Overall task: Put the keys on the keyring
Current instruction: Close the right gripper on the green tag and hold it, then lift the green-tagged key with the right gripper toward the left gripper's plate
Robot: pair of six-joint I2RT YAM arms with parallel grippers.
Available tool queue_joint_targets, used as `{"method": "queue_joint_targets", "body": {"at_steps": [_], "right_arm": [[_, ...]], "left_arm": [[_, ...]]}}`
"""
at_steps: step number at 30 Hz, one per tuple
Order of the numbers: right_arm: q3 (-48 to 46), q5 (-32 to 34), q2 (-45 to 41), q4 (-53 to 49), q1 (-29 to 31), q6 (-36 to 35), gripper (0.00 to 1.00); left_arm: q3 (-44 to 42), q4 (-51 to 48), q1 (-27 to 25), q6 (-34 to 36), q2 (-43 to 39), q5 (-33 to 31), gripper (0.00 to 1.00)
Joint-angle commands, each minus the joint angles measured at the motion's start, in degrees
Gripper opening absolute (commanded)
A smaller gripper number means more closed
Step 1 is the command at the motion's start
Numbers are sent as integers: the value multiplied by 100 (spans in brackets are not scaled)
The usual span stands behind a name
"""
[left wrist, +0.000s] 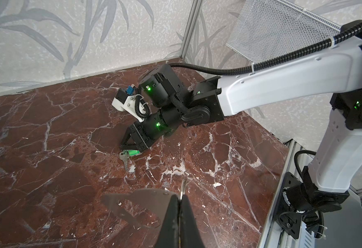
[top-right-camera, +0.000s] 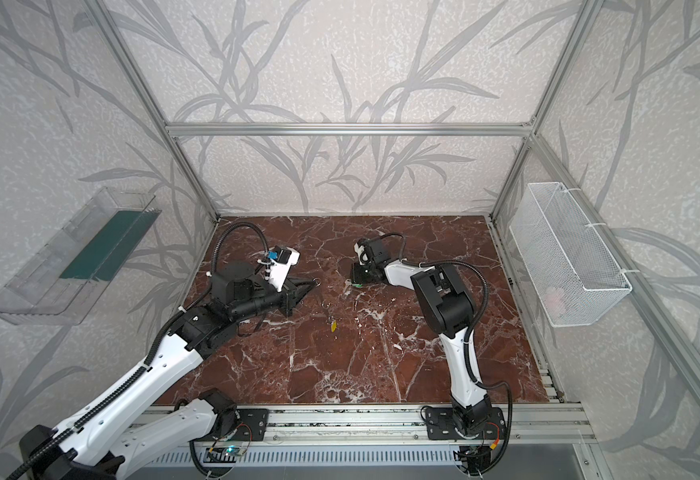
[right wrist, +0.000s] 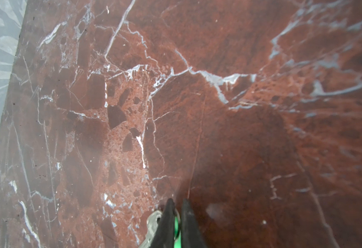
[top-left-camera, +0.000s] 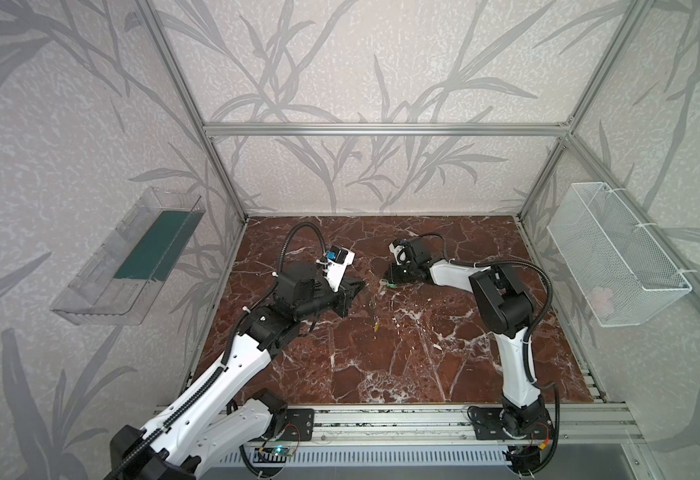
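On the red marble table (top-left-camera: pixel 381 374), the left gripper (left wrist: pixel 180 194) squeezed the thin keyring (left wrist: pixel 183 185). Bottom middle, the right gripper (right wrist: pixel 177 201) pinched the green tag (right wrist: pixel 176 225): a good hold, since the key (right wrist: pixel 153 221) looked slippery.

Tabletop (top-left-camera: pixel 381 374) red-brown marble, white veins; wallpaper (top-left-camera: pixel 340 62) pale grey (darker leaf print); green tag (left wrist: pixel 133 152); yellow tag (top-left-camera: pixel 376 326); key (left wrist: pixel 124 161) silvery.

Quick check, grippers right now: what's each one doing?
Left gripper: shut on the keyring.
Right gripper: shut on the green-tagged key.
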Motion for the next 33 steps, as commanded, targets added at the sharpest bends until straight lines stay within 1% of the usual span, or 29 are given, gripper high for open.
{"method": "queue_joint_targets", "body": {"at_steps": [1,5,10,23,33], "right_arm": [[-81,-21,-196,-87,-24,-36,7],[-92,-20,-265,-99,-25,-63,0],[-219,-78,-737,-201,-51,-243,0],[-833,-617,-3005,-674,-344,-948,0],[-1217,-1141,-4422,-668,-419,-1500,0]], "left_arm": [[8,143,-16,-1,-62,77,0],[10,144,-20,-4,-78,67,0],[21,185,-22,-30,-67,41,0],[378,422,-47,-229,411,-112,0],[810,647,-213,-238,845,-122,0]]}}
